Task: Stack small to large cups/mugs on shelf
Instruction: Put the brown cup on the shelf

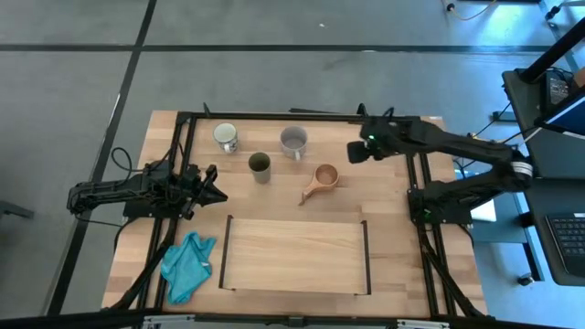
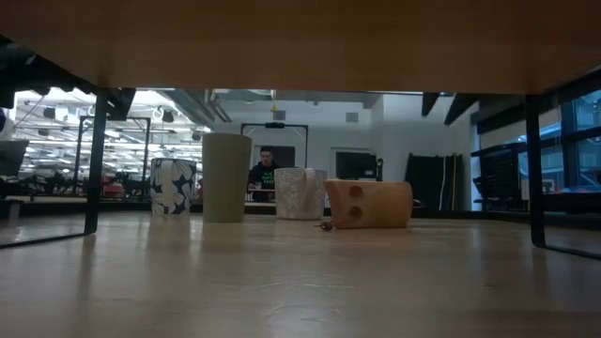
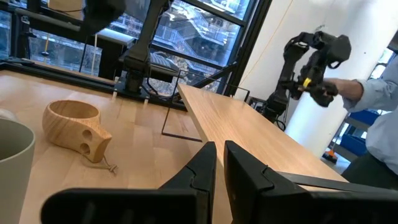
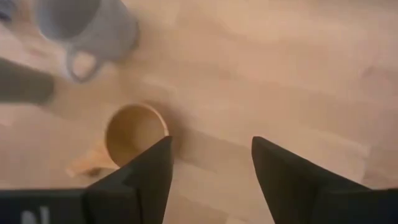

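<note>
Four vessels stand on the tabletop beyond the shelf (image 1: 294, 256). They are a white star-patterned mug (image 1: 226, 137), an olive-green cup (image 1: 260, 166), a grey mug (image 1: 293, 141) and a tan wooden cup (image 1: 324, 178) whose long handle points toward the shelf. My right gripper (image 1: 352, 151) hovers open just right of the wooden cup (image 4: 134, 134), fingers pointing down. My left gripper (image 1: 215, 183) is shut, well above the table left of the olive cup, pointing right. The low view shows all four cups upright and my right gripper's fingertips.
A teal cloth (image 1: 187, 265) lies crumpled at the shelf's left end. The shelf's thin black rails (image 1: 224, 251) stand along its short edges. The tabletop's black frame (image 1: 274, 115) runs behind the cups. A person's sleeve (image 3: 373, 99) shows beyond the table.
</note>
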